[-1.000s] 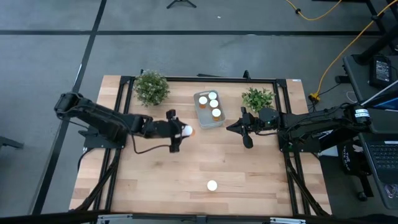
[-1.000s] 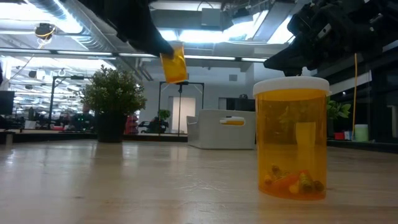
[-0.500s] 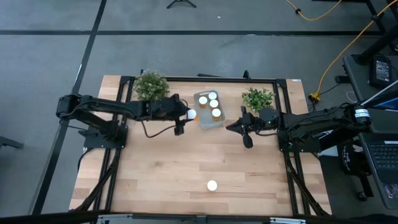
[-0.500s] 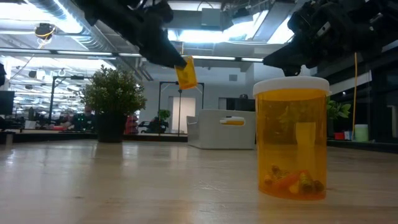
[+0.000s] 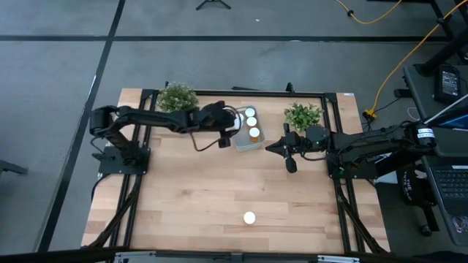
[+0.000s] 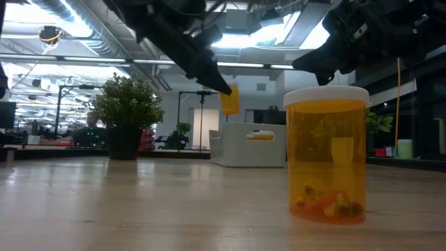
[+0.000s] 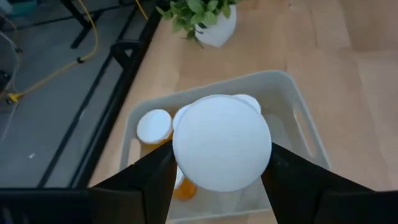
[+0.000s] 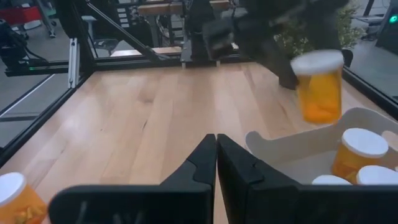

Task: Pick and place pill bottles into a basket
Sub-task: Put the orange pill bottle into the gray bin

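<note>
My left gripper is shut on an orange pill bottle with a white cap, held over the left side of the pale basket. Three bottles stand in the basket, caps up. One more bottle stands upright on the table near the front edge; it fills the foreground of the low view. My right gripper is shut and empty, level above the table just right of the basket. My left gripper pinches the bottle's upper body between its two fingers, one on each side just under the cap. The fingers come slanting down from the table's left. The bottle hangs roughly upright, cap up, lifted clear above the basket.
Two green potted plants stand at the far edge, one left of the basket and one right of it. Bare wood lies between the basket and the bottle near the front edge.
My left gripper has carried the bottle toward the table's far edge and right, from the open table to a place over the basket's left side. The bottle has stayed in its hold and clear of the table.
</note>
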You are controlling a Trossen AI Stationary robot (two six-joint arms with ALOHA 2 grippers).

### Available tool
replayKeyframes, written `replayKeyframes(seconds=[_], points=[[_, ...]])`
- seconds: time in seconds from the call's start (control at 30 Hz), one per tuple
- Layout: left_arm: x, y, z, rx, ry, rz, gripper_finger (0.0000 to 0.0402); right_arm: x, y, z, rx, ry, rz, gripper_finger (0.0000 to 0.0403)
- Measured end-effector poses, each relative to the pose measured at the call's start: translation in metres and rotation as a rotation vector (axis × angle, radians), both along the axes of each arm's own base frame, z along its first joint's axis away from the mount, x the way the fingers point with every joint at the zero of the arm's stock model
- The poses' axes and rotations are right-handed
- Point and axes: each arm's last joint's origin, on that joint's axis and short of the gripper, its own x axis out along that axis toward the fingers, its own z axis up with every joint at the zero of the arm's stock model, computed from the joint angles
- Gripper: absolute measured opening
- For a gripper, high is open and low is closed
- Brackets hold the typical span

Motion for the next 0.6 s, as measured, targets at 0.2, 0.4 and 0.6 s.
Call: replayKeyframes(seconds=[0.2,0.4,0.6], points=[[0.017,0.017,-0.016,-0.043,0.039,-0.024,0.021,0.0,0.0,0.0,-0.004,-0.004,0.001,0.0018],[0.025,0.023,-0.031,-0.054,0.066,-0.011,0.021,0.0,0.0,0.0,-0.029,0.0,0.005,0.0018],[0.029,0.024,-0.044,-0.09,0.087,0.007,0.021,0.0,0.0,-0.001,-0.027,0.007,0.005,0.0018]])
